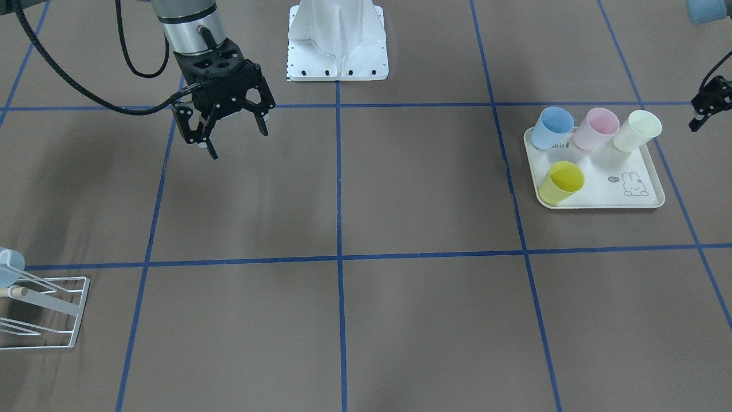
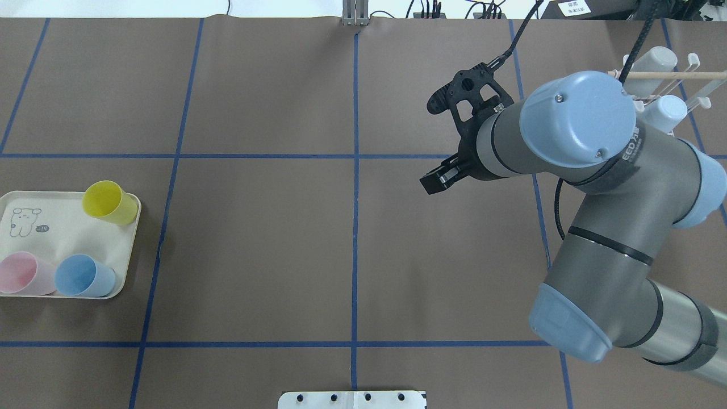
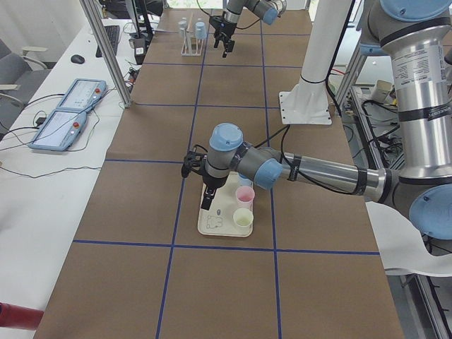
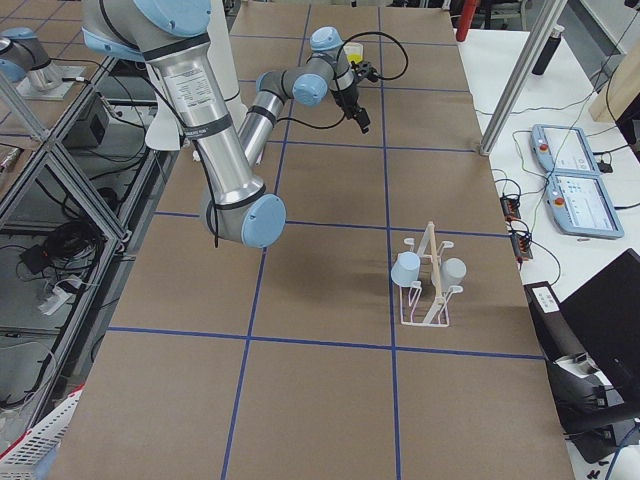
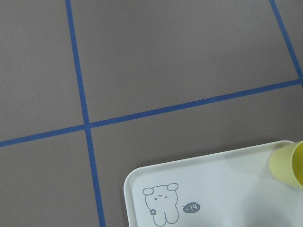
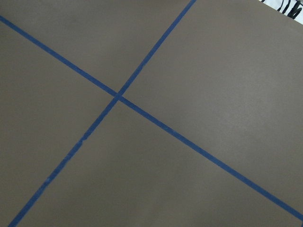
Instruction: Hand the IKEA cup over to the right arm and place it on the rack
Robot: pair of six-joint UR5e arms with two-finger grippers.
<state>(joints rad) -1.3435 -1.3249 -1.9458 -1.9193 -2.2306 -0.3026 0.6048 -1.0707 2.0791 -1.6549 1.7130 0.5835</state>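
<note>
Several IKEA cups stand on a cream rabbit-print tray [image 1: 629,197]: blue [image 1: 552,127], pink [image 1: 596,128], cream [image 1: 637,130] and yellow [image 1: 561,182]. The left gripper [image 1: 704,109] hangs just beyond the tray's edge, cut off by the frame, but it is open. Its wrist view catches the tray corner [image 5: 213,189] and the yellow cup's side [image 5: 288,163]. The right gripper [image 1: 231,143] hovers open and empty over bare table, far from the tray. The white wire rack [image 1: 48,312] stands at the table's corner on the right arm's side, a blue cup [image 1: 8,266] on it.
The rack [image 4: 430,285] carries two cups on its prongs under a wooden dowel. The robot's white base plate [image 1: 337,57] sits at mid-table edge. Blue tape lines [image 6: 118,97] divide the brown table into squares. Tablets and cables [image 3: 67,113] lie on a side table.
</note>
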